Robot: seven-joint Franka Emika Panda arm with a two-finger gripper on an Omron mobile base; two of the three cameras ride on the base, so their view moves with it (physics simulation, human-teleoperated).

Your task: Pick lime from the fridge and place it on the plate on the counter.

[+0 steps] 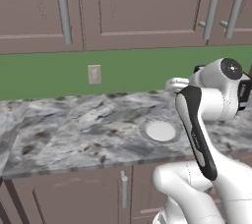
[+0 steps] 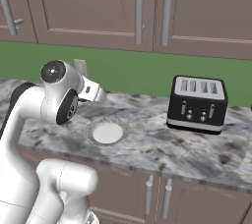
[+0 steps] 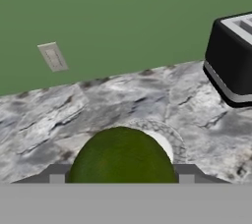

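Note:
The dark green lime [image 3: 122,156] sits between my gripper's [image 3: 121,179] two fingertips [image 3: 56,175], so the gripper is shut on it. Just beyond and below the lime in the hand view lies the round white plate [image 3: 169,145] on the marbled counter [image 3: 98,105]. In the left base view the plate [image 1: 160,131] lies near the counter's [image 1: 74,129] front edge, with my hand above and behind it. In the right base view the plate [image 2: 107,133] lies just right of my arm. The fridge is out of view.
A black and silver toaster [image 2: 198,104] stands on the counter to the right of the plate, also in the hand view as the toaster [image 3: 231,61]. A wall outlet [image 1: 94,74] is on the green backsplash. Brown-mauve cabinets [image 1: 138,7] hang above.

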